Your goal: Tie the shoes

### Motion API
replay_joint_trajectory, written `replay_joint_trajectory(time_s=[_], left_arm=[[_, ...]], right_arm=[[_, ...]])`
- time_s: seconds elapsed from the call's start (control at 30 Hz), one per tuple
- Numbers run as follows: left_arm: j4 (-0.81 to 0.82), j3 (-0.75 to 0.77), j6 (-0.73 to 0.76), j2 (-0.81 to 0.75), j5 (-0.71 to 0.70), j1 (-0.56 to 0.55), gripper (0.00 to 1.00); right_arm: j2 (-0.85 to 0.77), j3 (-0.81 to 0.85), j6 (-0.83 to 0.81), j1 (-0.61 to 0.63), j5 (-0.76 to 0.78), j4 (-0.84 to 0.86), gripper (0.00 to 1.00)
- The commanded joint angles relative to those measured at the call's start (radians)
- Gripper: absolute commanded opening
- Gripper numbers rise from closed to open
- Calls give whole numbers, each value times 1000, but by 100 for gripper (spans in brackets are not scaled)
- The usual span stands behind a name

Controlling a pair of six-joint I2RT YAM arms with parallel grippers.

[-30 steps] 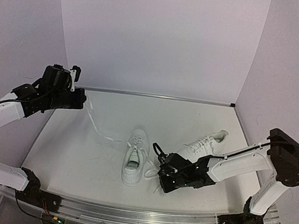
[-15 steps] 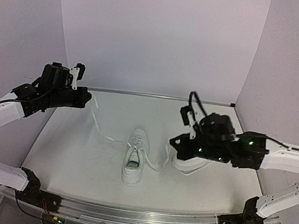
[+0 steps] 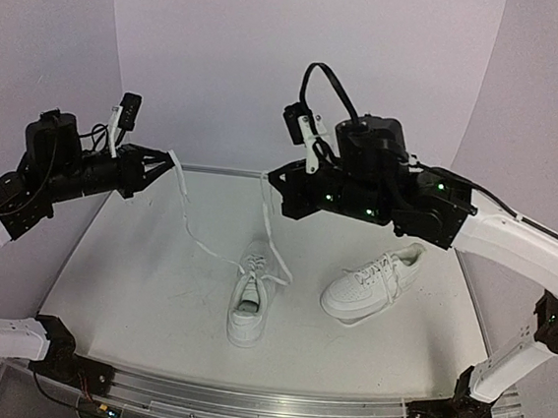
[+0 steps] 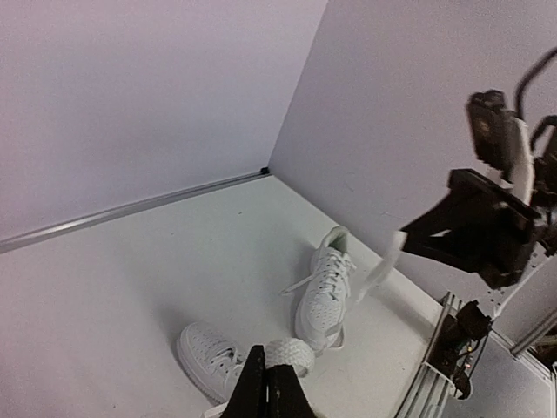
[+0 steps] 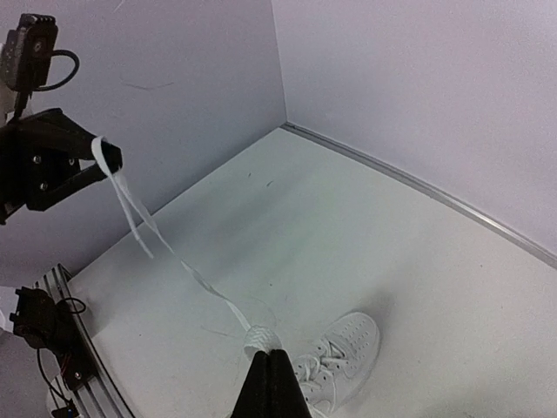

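Laces (image 3: 186,225) rise from the middle sneaker (image 3: 247,310) to our grippers above it. Our left gripper (image 3: 163,165) pinches one end off to the left, and our right gripper (image 3: 274,182) is clamped on the other end, almost overhead. The all-white middle sneaker sits on the table (image 3: 124,273), toe pointing away from us, with the second sneaker (image 3: 365,287) just to its right.

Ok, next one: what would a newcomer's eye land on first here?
Two long white flat laces stretch up in a V from the all-white low-top sneaker at the middle of the white table. The left gripper pinches one end high at the back left, and the right gripper pinches the other high above the back centre. A second matching white sneaker sits apart to the right, touched by neither arm.
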Motion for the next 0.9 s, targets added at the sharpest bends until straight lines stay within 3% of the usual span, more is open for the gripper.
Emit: replay_joint_trajectory(time_s=[0.0,0.3,0.8,0.83,0.87], left_arm=[[96,16,55,-51,244,0,0],[133,2,89,-111,468,0,0],[104,-16,104,-133,569,0,0],[99,-14,106,-135,571,0,0],[94,-12,108,-137,572,0,0]], right_arm=[[96,185,-67,-2,-62,28,0],[367,431,-59,-2,-145,35,0],[786,730,134,-21,-401,72,0],[800,733,147,-21,-418,75,2],[811,733,159,-21,-436,80,10]])
